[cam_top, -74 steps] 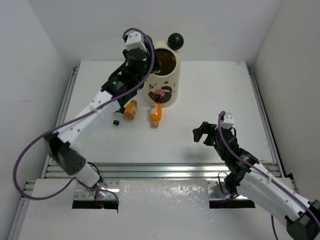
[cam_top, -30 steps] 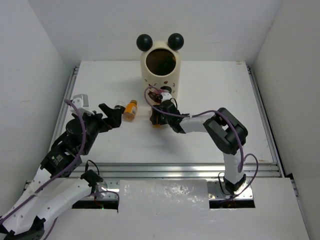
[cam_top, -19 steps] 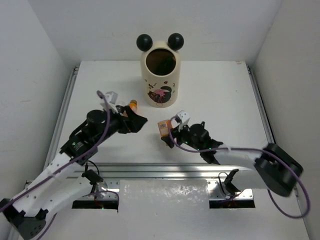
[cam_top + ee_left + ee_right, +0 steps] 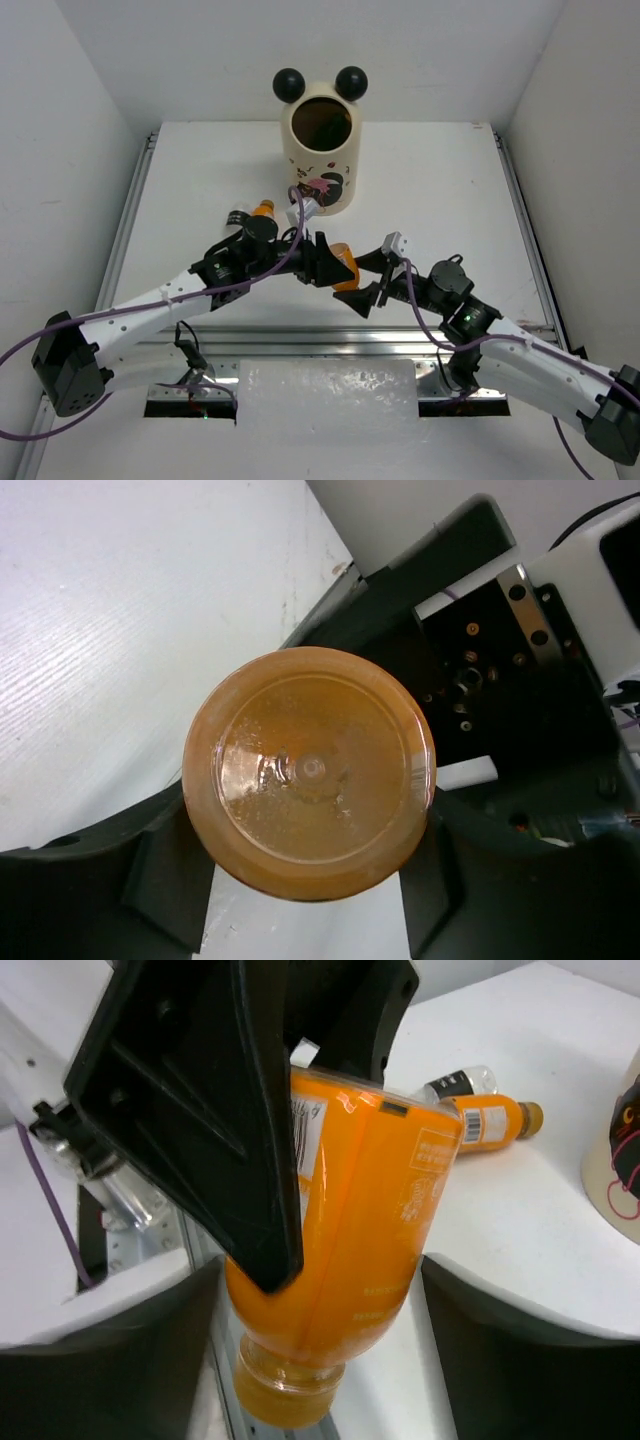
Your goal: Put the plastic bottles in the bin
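Note:
An orange bottle (image 4: 344, 268) hangs above the table's near middle, cap end towards the right arm. My left gripper (image 4: 333, 264) is shut on its body. The left wrist view shows the bottle's round base (image 4: 310, 770) between my left gripper's (image 4: 300, 878) jaws. My right gripper (image 4: 369, 287) is open; in its wrist view the jaws (image 4: 320, 1360) stand wide on either side of the bottle's (image 4: 370, 1210) neck, not touching. Another orange bottle (image 4: 262, 211) (image 4: 492, 1120) and a clear one (image 4: 240, 216) (image 4: 455, 1083) lie left of the cream bin (image 4: 345, 185) (image 4: 612, 1175).
The bin stands at the back middle with two black ball ears (image 4: 290, 82). Aluminium rails (image 4: 300, 340) run along the near edge, with a foil-like sheet (image 4: 330, 395) below them. White walls close the left, right and back sides.
The right gripper picked the orange bottle from beside the bin and carried it to the near middle. Now the left gripper is shut on it, and the right jaws stand open.

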